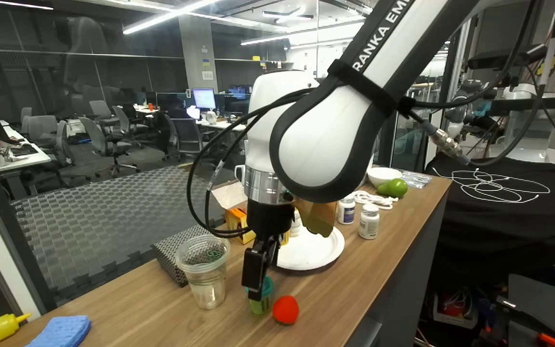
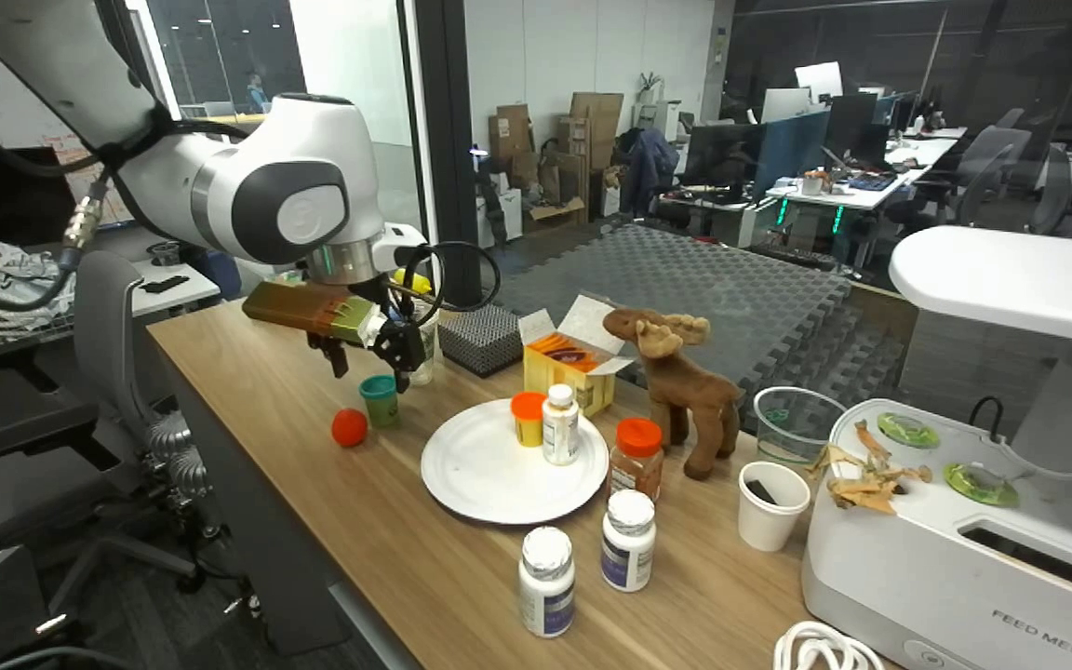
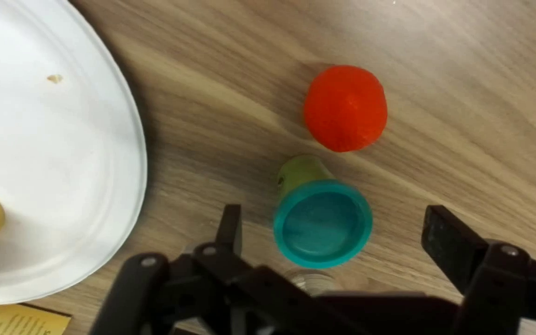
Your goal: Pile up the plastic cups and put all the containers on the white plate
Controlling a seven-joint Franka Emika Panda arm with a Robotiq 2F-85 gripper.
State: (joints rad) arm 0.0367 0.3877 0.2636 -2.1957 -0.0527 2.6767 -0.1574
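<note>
"Wrist view: what do we find between the fingers (image 3: 452, 246)?"

"We see a small teal-lidded green tub (image 3: 322, 223), upright on the wood-grain tabletop (image 3: 458, 116). Bare wood shows between its lid and each finger, so we read it as apart from both."

"And how does the gripper (image 3: 335, 228) stand?"

"Its two fingers are spread wide, with the lid framed between them. In an exterior view the fingertips (image 2: 340, 363) hang close to that lid; whether they reach below its rim, we cannot tell."

"What else do we have near?"

"A round red object (image 3: 345, 108) sits just beside the tub. The white plate (image 2: 468, 476) lies near, bearing an orange-lidded yellow tub (image 2: 529, 425) and a white bottle (image 2: 561, 433). In an exterior view, we also spot a clear plastic cup (image 1: 207, 284) standing near the green tub."
</note>
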